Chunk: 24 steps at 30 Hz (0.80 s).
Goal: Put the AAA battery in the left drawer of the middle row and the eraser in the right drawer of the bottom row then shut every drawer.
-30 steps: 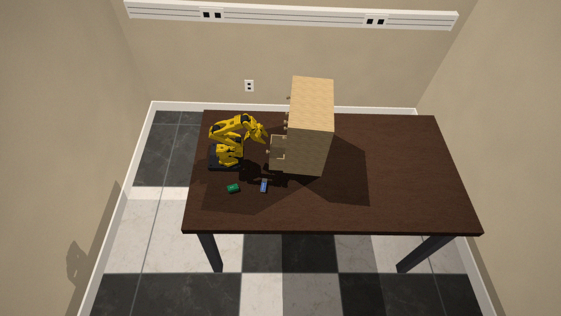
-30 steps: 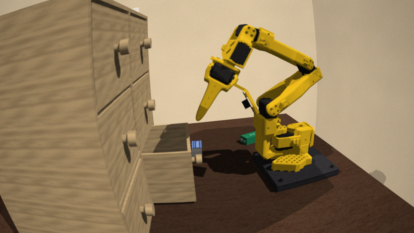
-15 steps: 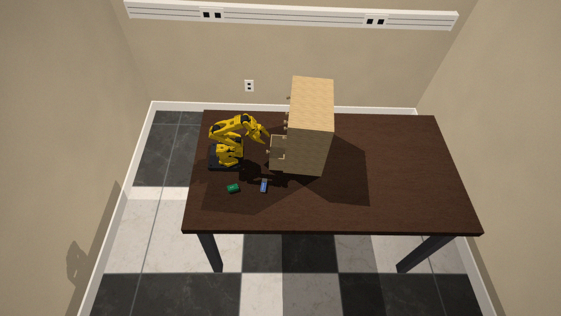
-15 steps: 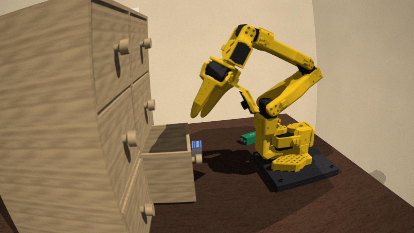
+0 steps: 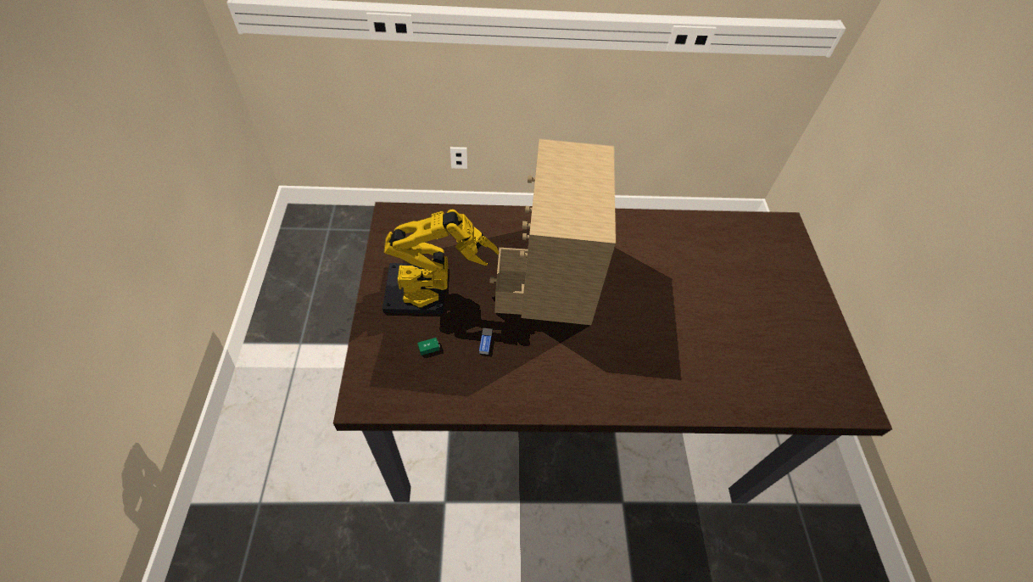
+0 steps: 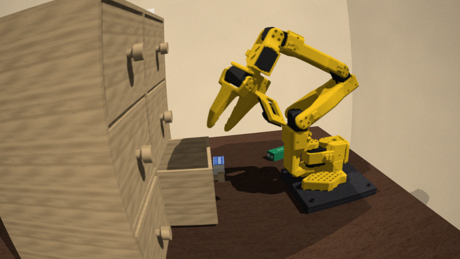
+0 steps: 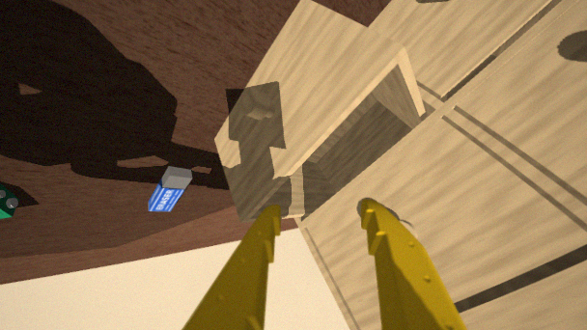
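Read as a clock on the top view, with my base plate (image 6: 360, 189) at the centre: the dark wooden table (image 5: 723, 347) carries everything, and I stand near its 9 o'clock end. The tall wooden chest (image 5: 574, 216) stands at my 3 o'clock, its front turned toward me. It has 3 rows of 2 drawers. 5 of them sit flush, and the right drawer of the bottom row (image 6: 188, 193) is pulled well out toward me, resting low over the table with its knob (image 6: 220, 176) facing me. My yellow arm (image 6: 317, 62) folds up and over toward 2 o'clock. My gripper (image 6: 219, 126) hangs in the air, tips down, above and just short of that open drawer's front, touching nothing. My jaws stand narrowly apart with a clear gap and nothing between them, as the wrist view of the gripper (image 7: 320, 208) also shows. A small green block (image 5: 429, 347) with 2 metal studs on one end lies on the table at my 6 o'clock. The eraser (image 5: 486, 341), blue-sleeved with a grey end, lies flat on the table at my 4 o'clock, near the open drawer's front corner and apart from the green block. I cannot tell where the AAA battery is in any view
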{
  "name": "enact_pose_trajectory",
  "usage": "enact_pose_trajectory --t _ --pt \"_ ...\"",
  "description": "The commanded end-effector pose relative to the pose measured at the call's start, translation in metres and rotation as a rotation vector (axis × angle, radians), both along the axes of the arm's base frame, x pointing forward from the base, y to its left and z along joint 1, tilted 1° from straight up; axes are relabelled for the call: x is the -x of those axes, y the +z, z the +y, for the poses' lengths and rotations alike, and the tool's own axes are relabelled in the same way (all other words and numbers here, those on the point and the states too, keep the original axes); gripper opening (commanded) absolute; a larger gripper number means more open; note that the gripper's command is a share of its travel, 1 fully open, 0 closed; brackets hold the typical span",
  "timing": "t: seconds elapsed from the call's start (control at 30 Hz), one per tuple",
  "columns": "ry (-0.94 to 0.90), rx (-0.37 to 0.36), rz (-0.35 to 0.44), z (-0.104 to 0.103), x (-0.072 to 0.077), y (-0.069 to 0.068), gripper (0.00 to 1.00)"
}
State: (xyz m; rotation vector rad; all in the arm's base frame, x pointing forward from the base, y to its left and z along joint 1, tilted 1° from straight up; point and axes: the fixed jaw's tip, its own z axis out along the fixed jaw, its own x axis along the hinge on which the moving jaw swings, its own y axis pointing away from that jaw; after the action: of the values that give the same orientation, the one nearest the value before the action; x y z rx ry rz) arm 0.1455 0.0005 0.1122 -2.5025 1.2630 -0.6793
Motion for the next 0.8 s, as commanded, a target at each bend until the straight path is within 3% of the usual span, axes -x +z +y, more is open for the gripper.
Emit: enact_pose_trajectory --t 0.0,0.77 --pt "-0.097 -0.05 0.018 -0.0013 0.0014 -0.0017 0.21" --pt "-0.513 -0.286 0.022 -0.0001 0.0023 -0.0022 0.21"
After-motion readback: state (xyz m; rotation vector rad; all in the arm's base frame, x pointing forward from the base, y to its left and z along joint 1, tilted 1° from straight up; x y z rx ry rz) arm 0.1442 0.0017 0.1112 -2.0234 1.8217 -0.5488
